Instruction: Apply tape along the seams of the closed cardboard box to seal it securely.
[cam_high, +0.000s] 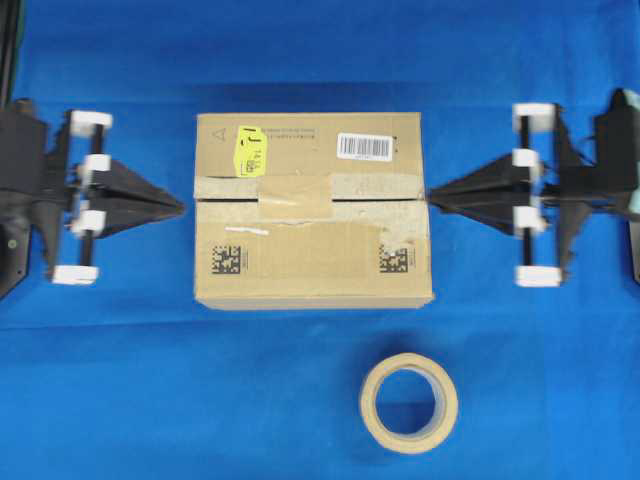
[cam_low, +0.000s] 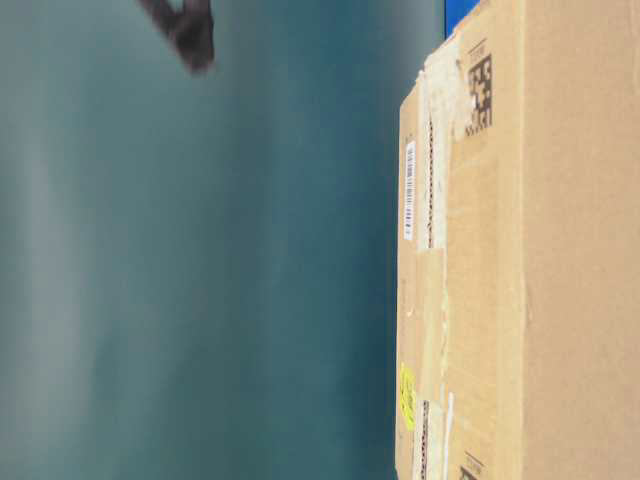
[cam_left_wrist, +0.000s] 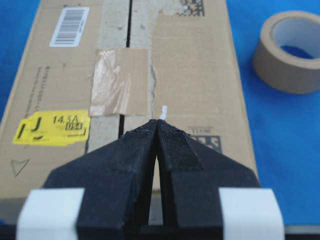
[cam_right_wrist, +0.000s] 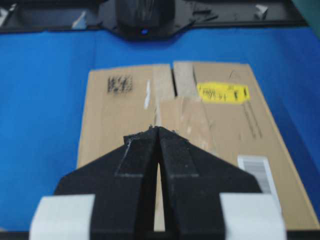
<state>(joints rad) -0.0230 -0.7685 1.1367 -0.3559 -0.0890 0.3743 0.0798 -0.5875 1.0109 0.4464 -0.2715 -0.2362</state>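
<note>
The cardboard box lies in the middle of the blue table, with a yellow sticker and a barcode label on top. The seam runs left to right, edged by pale torn strips. A tan piece of tape lies flat across the seam near its middle; it also shows in the left wrist view and the right wrist view. My left gripper is shut and empty just off the box's left end. My right gripper is shut and empty at the box's right end.
A tan tape roll lies flat on the table in front of the box, to the right; it also shows in the left wrist view. The table-level view shows the box's side and a blurred dark gripper.
</note>
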